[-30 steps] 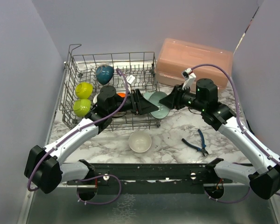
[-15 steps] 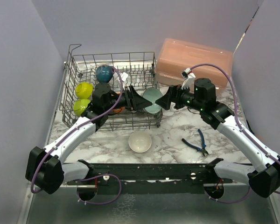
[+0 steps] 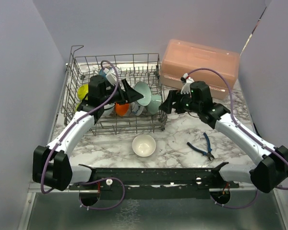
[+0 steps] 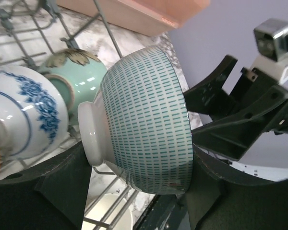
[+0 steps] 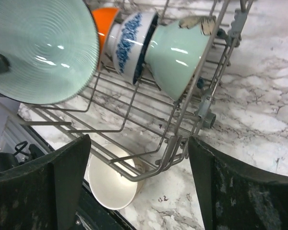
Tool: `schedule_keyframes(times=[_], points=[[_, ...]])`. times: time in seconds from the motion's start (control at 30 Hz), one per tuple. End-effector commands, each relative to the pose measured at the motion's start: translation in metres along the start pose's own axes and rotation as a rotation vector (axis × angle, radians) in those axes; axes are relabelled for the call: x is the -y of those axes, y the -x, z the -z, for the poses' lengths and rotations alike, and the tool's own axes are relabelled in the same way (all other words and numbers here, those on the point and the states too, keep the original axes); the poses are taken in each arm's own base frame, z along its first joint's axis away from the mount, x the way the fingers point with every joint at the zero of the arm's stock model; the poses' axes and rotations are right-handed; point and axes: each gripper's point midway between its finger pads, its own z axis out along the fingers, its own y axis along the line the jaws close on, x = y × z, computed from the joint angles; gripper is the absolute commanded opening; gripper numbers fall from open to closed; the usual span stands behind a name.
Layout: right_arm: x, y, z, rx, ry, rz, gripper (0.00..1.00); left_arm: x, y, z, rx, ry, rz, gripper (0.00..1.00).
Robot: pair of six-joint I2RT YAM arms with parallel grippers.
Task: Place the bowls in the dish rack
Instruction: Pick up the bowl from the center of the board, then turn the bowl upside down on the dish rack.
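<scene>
Left claw grips a round white bowl with teal dashes, held on edge over the grey wire dish rack. Right claw stands wide apart and empty, just beside the rack's right end. A round cream bowl sits on the marble tabletop.

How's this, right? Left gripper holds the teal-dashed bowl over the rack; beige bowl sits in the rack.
No. The beige bowl sits on the table in front of the dish rack, per the top view. The left gripper holds the teal-dashed bowl over the rack.
</scene>
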Motion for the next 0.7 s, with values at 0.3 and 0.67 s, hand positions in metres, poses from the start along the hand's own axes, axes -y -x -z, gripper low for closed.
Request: schedule_keyframes(times=[0.3, 0.67], points=[[0.021, -0.051, -0.042, -0.243, 0.0, 0.003, 0.52, -0.023, 0.065, 0.028, 0.062, 0.311, -0.301, 0.0], [-0.004, -0.072, -0.038, -0.338, 0.176, -0.006, 0.13, -0.046, 0.092, 0.045, 0.075, 0.517, -0.417, 0.0]])
